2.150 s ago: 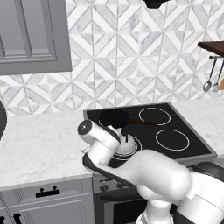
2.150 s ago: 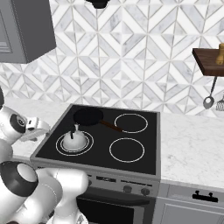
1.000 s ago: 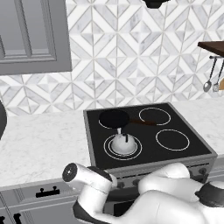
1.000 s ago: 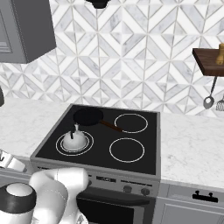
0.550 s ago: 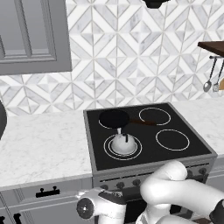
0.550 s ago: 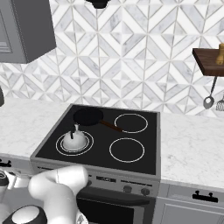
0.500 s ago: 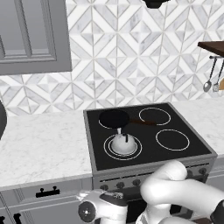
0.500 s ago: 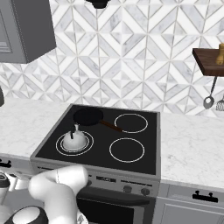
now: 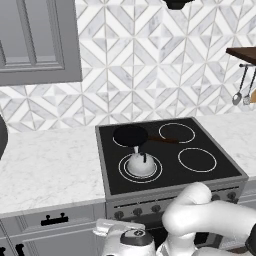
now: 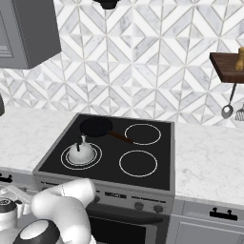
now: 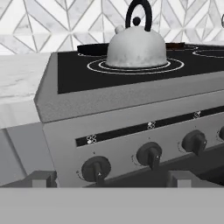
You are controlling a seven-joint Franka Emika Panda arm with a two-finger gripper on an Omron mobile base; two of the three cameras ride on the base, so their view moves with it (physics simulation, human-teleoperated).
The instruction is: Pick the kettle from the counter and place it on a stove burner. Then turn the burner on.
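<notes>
While kettle point(image 9: 140, 164) sits on stove burner point(image 9: 140, 168), end effector point(image 11: 109, 178) open before knobs point(image 11: 148, 154)

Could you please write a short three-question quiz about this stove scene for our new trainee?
1. True or false: the kettle stands on the double-ring stove burner at the front left of the cooktop.
2. What lies directly behind the kettle? A) a flat black pan B) a cutting board C) a mug
3. Fill in: in the hand view the open jaws face the row of ___ on the stove's front panel.

Key: 1. True. 2. A. 3. Knobs; the rings under the kettle are white, not glowing.
</notes>
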